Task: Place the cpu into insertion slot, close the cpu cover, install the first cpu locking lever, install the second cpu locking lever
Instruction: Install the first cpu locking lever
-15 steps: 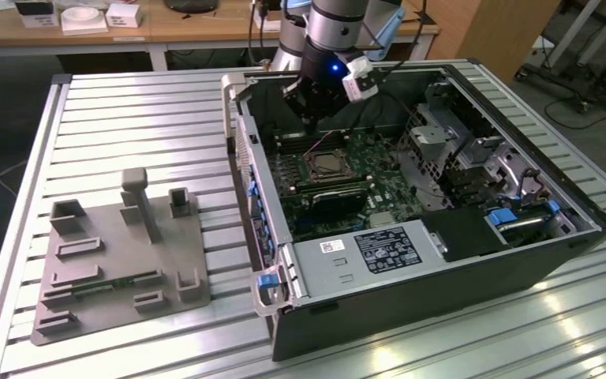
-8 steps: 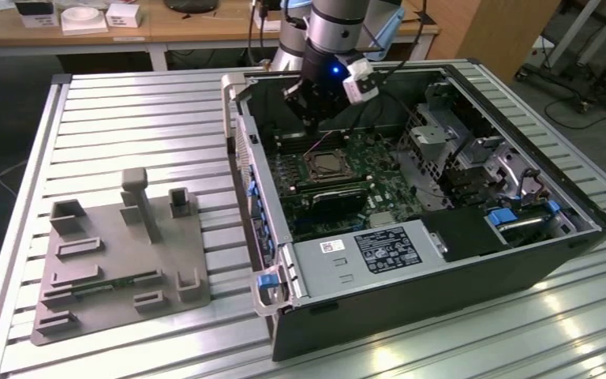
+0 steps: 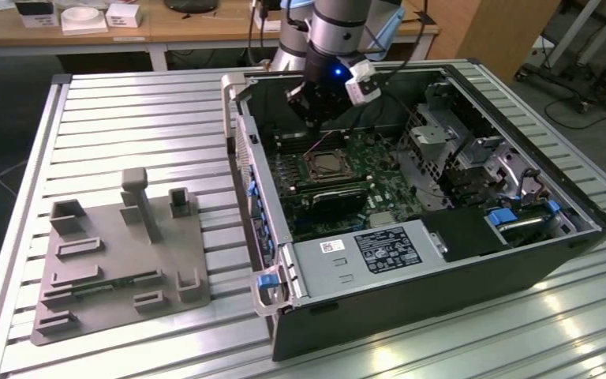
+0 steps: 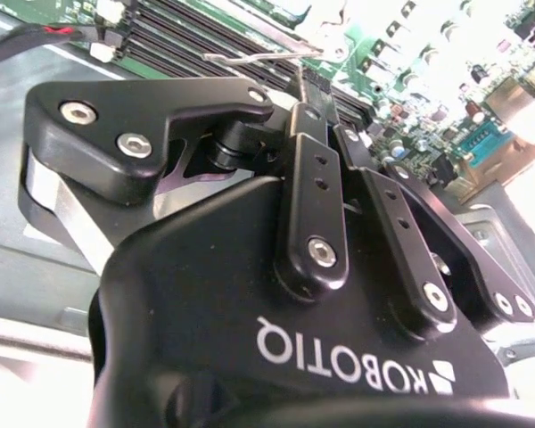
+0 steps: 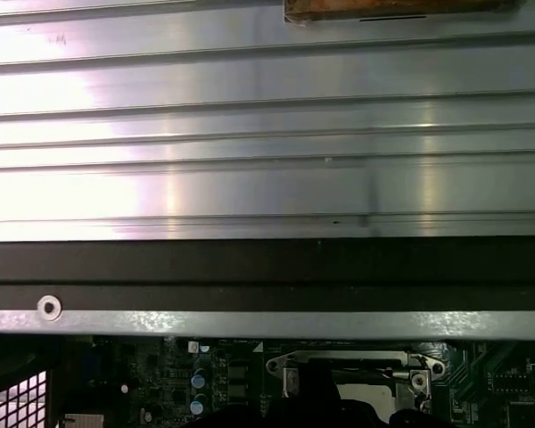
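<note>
In the exterior view my gripper (image 3: 321, 125) hangs inside the open computer case, just above the far side of the insertion slot (image 3: 330, 166). A silvery-grey square, the cpu (image 3: 331, 164), lies in the slot inside a metal frame. In the first wrist view the silvery cpu cover (image 5: 352, 361) frames the slot, and my dark fingertips (image 5: 316, 397) stand over its edge. In the second wrist view the fingers (image 4: 308, 98) come together beside a thin silvery locking lever (image 4: 259, 56) that sticks out over the green board. The gripper looks shut, with nothing seen between the fingers.
The case (image 3: 282, 260) lies open on a slatted metal table (image 3: 135, 118). A grey box with a white label (image 3: 382, 249) sits at the near end, long black memory slots (image 3: 324, 188) lie beside the socket, and a drive cage (image 3: 461, 150) fills the exterior view's right. A grey fixture plate (image 3: 124, 253) lies on the exterior view's left.
</note>
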You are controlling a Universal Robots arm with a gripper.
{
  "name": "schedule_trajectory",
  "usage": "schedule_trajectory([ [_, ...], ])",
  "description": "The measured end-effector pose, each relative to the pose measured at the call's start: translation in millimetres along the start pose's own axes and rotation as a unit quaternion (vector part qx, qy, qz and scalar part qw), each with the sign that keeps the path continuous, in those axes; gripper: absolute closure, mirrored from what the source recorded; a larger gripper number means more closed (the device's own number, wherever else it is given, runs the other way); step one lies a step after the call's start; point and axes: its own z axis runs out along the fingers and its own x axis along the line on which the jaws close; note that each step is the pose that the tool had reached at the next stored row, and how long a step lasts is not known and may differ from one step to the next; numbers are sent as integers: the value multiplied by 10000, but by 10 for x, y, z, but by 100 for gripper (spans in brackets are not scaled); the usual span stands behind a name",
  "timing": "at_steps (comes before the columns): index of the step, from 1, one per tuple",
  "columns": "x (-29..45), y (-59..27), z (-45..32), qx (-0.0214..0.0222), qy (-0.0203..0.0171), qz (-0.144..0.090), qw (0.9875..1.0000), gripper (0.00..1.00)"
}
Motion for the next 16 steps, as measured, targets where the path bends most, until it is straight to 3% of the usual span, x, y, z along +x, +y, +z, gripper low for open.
schedule_trajectory([
  [16, -99, 0, 83, 0, -16, -12, 10000, 90],
])
